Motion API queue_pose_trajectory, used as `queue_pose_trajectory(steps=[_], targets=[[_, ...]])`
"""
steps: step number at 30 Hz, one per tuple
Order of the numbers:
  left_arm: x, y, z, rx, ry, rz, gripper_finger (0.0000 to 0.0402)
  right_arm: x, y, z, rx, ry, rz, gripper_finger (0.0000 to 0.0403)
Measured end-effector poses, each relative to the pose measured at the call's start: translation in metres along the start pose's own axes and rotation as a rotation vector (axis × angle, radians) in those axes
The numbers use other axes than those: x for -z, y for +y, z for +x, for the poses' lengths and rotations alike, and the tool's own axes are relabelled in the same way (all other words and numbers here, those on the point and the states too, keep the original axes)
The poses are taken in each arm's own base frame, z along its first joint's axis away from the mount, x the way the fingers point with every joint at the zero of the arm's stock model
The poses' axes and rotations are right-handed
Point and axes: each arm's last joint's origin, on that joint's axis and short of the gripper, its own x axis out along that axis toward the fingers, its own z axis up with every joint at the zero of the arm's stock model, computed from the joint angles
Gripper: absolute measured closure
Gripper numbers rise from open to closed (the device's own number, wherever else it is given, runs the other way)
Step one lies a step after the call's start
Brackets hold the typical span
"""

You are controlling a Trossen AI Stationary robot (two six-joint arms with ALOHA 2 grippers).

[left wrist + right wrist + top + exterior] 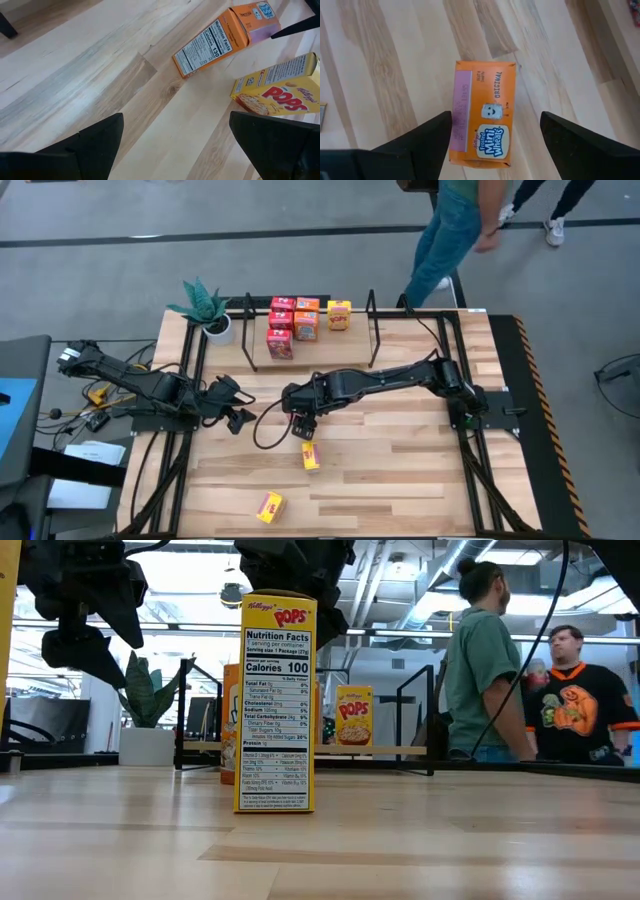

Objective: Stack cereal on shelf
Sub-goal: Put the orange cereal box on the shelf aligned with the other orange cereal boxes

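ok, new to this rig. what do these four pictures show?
Two dark robot arms work at a wooden table. One picture looks straight down, one level across the tabletop, one comes from each wrist. Six small cereal boxes sit on the black wire shelf beside a potted plant. Three are loose: an orange Mini-Wheats box standing upright, a yellow Pops box beside it, another yellow box farther from the shelf. The right end effector hovers open over the orange box; the left end effector waits open. Nothing is held.

My gripper (492,145) hangs open over an orange box (482,112) standing upright on the table (380,60), fingers either side.
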Motion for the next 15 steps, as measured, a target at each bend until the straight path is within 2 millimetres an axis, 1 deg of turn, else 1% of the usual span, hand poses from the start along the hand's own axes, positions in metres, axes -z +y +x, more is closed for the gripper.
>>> queue_pose_trajectory(steps=[1,3,6,7,11,14,15], targets=[[0.000,0.000,0.000,0.000,0.000,0.000,0.0047,0.000,0.000,0.001,0.000,0.001,0.002,0.0075],[0.000,0.000,0.000,-0.001,0.000,-0.001,0.0047,0.001,0.003,0.014,-0.001,0.009,0.001,0.0075],[0.000,0.000,0.000,-0.002,-0.003,-0.002,0.0047,0.011,0.004,0.029,0.005,0.099,-0.018,0.0072],[0.000,0.000,0.000,-0.003,-0.003,-0.002,0.0047,0.010,0.007,0.032,-0.021,0.097,-0.016,0.0070],[0.000,0.000,0.000,-0.003,-0.005,-0.004,0.0047,0.015,0.009,0.035,-0.041,0.142,-0.023,0.0068],[0.000,0.000,0.000,-0.003,-0.005,-0.003,0.0047,0.013,0.012,0.034,-0.038,0.113,-0.034,0.0074],[0.000,0.000,0.000,-0.004,-0.006,-0.003,0.0047,0.013,0.010,0.031,-0.030,0.112,-0.039,0.0076]])
